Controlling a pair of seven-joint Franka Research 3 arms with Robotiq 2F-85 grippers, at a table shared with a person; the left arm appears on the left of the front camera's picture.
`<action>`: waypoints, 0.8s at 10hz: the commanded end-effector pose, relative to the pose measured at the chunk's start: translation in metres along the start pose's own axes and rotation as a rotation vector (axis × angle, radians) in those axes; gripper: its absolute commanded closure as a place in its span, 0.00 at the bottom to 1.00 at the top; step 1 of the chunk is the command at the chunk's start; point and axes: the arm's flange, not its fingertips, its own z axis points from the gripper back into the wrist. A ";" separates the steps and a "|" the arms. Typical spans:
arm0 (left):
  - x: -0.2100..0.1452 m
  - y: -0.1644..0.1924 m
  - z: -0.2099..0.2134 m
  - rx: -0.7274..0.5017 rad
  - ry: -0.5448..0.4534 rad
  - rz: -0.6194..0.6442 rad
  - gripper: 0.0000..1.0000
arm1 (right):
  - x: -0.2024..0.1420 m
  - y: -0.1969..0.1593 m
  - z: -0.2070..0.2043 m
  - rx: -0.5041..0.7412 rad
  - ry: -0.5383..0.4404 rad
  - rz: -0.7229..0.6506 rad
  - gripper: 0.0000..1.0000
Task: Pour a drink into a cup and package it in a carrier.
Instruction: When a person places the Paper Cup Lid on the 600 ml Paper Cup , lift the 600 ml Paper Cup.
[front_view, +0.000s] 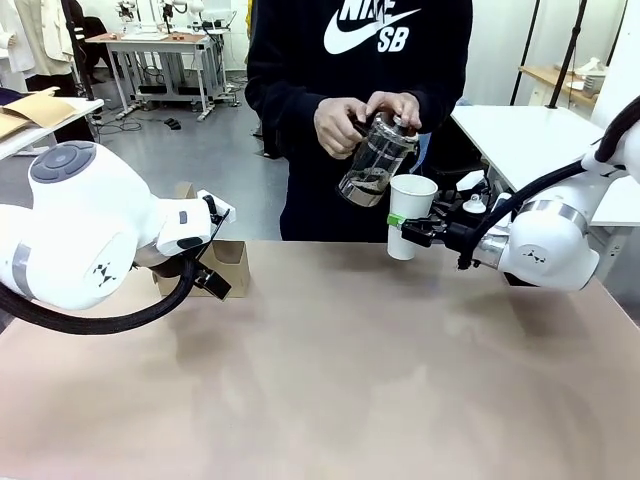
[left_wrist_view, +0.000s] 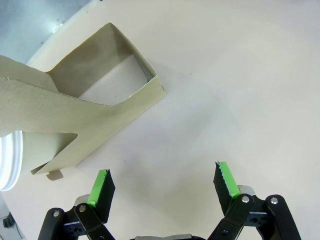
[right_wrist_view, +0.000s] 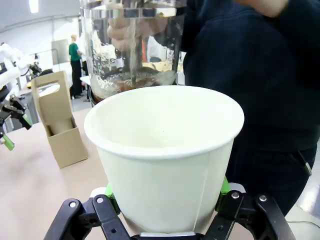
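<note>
- Right gripper (right_wrist_view: 167, 200) sits far from my lens, jaws pinched on the cup (right_wrist_view: 165, 150). It holds the cup upright near the far edge of the table (front_view: 350, 380), and the inside looks dry.
- Just above its rim, the person's hands (front_view: 338, 125) tilt a glass jug (front_view: 372, 160). The drink (right_wrist_view: 125, 85) pools low inside, not yet pouring as far as I can tell.
- Left gripper (left_wrist_view: 163, 181) hangs spread and empty near the carrier (left_wrist_view: 100, 100), well apart from the cup.
- I judge we're at the pour. Next I must hold steady, then carry the cup across level.
</note>
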 end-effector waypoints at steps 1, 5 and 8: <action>0.000 0.000 0.000 -0.002 -0.001 0.001 0.00 | 0.005 0.004 -0.004 -0.020 -0.004 -0.002 0.20; 0.000 0.000 0.000 -0.002 -0.001 0.001 0.00 | 0.005 0.004 -0.004 -0.020 -0.004 -0.002 0.20; 0.000 0.000 0.000 -0.002 -0.001 0.001 0.00 | 0.005 0.004 -0.004 -0.020 -0.004 -0.002 0.20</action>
